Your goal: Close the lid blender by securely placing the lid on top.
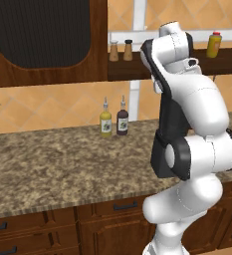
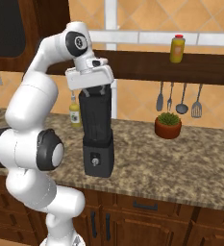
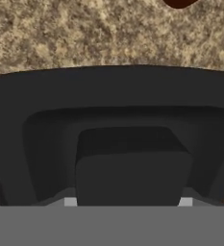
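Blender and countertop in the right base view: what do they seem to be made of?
The tall black blender looks like dark matte plastic: flat shading with no bright glints, apart from a small silver knob that looks metallic. The speckled brown countertop looks like polished granite, judging by its mottled grain. As rendered surfaces, both are guesses.

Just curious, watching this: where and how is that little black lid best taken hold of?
By its opposite flat edges, from straight above. The lid is small, flat and lies level, so a top-down pinch keeps it square to the blender jar's upright opening. The gripper appears to hold it that way, right over the jar.
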